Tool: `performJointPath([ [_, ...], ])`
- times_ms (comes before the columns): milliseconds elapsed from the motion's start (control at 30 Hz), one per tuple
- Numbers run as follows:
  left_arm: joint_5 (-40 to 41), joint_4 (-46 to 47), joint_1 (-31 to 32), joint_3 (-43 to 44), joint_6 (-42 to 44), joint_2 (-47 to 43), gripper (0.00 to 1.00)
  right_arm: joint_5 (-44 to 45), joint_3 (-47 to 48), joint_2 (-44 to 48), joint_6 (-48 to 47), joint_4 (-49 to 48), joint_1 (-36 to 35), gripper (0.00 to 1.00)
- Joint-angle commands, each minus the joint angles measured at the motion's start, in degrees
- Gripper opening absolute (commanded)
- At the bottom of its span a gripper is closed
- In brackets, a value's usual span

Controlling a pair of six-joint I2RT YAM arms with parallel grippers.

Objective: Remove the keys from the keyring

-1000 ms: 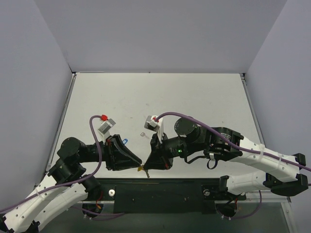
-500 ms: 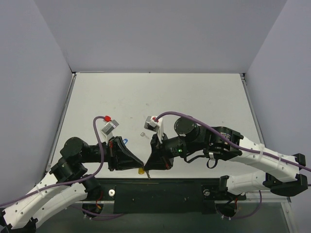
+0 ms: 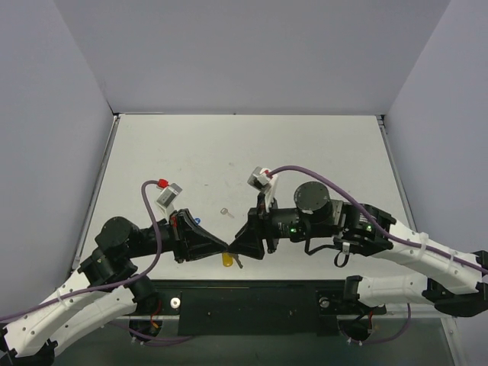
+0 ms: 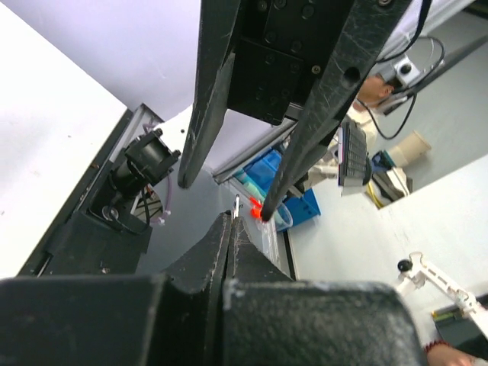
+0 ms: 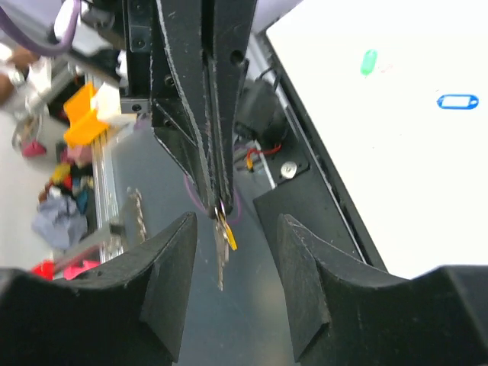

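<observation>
over the table (image 3: 320,152) edge, left claw (image 3: 226,248) pinches the keyring (image 3: 228,261); right claw (image 3: 237,246) gapes around it.

The left arm (image 3: 72,309) rose from its base at the near left and bent at the elbow, its wrist stretched out toward the right. The right arm (image 3: 415,248) came in from the near right, its forearm nearly level and pointing left. The two wrists faced each other tip to tip at the near middle. The left pincer (image 3: 226,247) had its fingers pressed flat together, nipping the keyring (image 5: 227,238) at their very tips. The right pincer (image 3: 235,245) held its fingers (image 5: 171,290) parted, one on either side of the left pincer's closed tips.
</observation>
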State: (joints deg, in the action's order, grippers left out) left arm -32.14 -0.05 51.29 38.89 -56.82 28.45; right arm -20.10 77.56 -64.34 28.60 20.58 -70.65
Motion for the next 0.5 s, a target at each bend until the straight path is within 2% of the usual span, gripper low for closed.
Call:
performJointPath([
  [0,6.6,5.1,0.2,0.9,-2.6,-0.8,0.0,9.0,-6.0,8.2,5.3,-12.9,1.5,0.42],
  [200,11.2,9.9,0.2,0.9,-5.1,-0.7,0.0,11.4,-11.5,12.0,9.5,-20.1,1.7,0.42],
  [467,12.7,13.2,0.2,1.3,-6.6,0.6,0.0,12.1,-14.8,12.9,11.7,-27.8,1.7,0.41],
])
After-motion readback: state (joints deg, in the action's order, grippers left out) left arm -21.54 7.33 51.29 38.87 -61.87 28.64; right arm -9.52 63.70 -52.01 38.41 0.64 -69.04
